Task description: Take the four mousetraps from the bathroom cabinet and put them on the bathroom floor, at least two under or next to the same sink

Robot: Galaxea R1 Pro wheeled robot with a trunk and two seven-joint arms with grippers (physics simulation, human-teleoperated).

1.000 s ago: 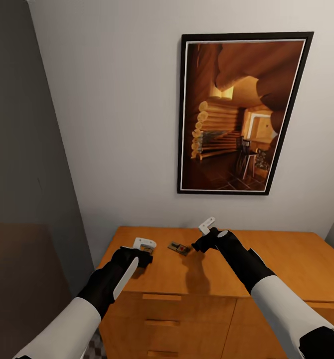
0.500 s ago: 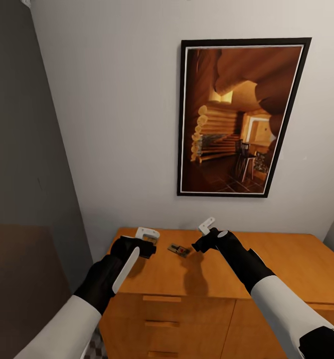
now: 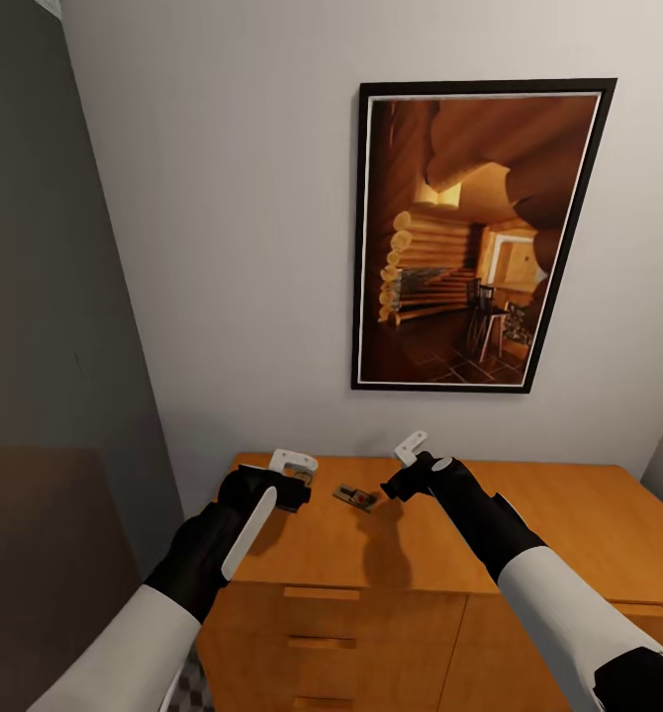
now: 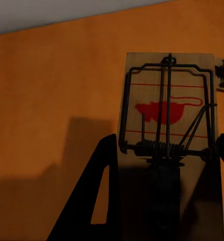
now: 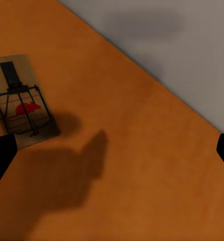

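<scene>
Hovering over the cabinet (image 3: pixel 411 534) top at lower centre of the head view, the left gripper (image 3: pixel 290 487) held one mousetrap (image 4: pixel 168 125) between its jaws. A second mousetrap (image 3: pixel 354 496) lay flat just left of the right gripper (image 3: pixel 399 473), whose jaws stood spread, empty.

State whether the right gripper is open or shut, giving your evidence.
Open. In the right wrist view the right gripper's fingertips sit far apart at opposite edges, with the near end of a mousetrap beside the left one and bare cabinet top across the rest of the gap.
</scene>
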